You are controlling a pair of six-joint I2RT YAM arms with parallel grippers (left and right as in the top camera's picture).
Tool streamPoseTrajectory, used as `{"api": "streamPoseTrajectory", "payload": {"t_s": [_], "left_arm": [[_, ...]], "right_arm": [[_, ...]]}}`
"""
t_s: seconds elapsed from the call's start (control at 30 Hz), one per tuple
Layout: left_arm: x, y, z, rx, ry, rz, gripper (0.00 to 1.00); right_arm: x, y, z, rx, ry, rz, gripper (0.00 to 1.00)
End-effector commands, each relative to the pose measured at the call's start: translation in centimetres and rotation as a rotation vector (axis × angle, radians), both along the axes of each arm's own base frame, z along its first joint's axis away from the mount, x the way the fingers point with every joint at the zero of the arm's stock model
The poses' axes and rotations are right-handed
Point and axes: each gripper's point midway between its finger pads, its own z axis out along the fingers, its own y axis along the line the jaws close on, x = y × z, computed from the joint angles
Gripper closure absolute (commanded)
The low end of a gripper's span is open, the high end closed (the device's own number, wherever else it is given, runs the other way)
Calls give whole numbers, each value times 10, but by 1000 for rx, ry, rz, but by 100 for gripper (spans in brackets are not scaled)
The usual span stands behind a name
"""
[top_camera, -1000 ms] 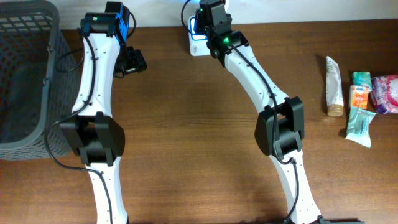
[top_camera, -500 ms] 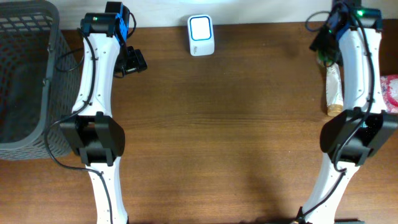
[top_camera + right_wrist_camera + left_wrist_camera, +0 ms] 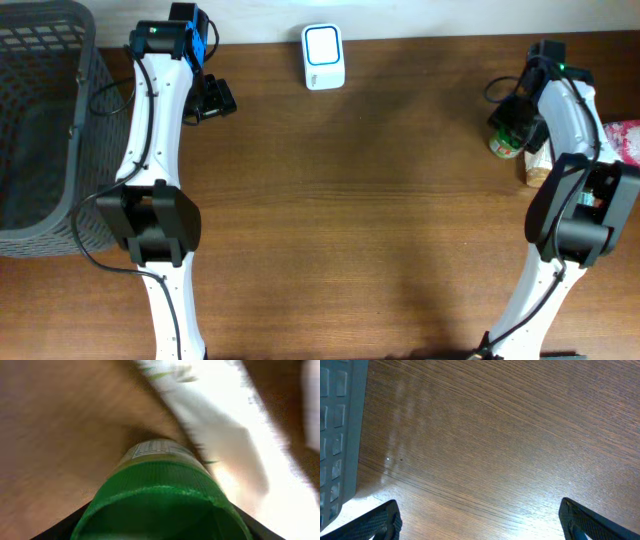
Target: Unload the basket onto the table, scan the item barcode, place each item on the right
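At the right edge of the table (image 3: 350, 200), I am working the right arm over a green-capped bottle (image 3: 504, 145), which is standing just beside the other goods there, a tube (image 3: 538, 170) and a pink packet (image 3: 625, 140). In the wrist view the bottle's cap (image 3: 160, 505) is filling the gap between the right fingers (image 3: 59, 534), so they are sitting around it. Whether they are pressing on it or hanging slack I cannot tell. The left fingers (image 3: 380, 522) are spread wide over bare wood near the basket (image 3: 40, 130), carrying nothing.

I am reading this as the handling step at the pile, well apart from the white scanner (image 3: 323, 44) at the far edge. As the bottle has already been at the scanner, the next move is calling for a release of the cap and a clean lift of the empty hand clear of the tube. After that the bottle stays at the pile.

The wrist picture is smearing badly: I am making out a pale label below the cap, but no barcode. From overhead, the arm is covering most of the bottle and part of the tube, and the packet is running off the frame
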Motion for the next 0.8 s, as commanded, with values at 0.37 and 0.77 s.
{"api": "streamPoseTrajectory", "payload": {"t_s": [0.37,0.77], "left_arm": [[-1,3,1,13,2,-8,1],[-1,3,1,13,2,-9,1]], "right_arm": [[-34,29,214,62,-154,147,1],[-220,195,276,118,-216,631,1]]}}
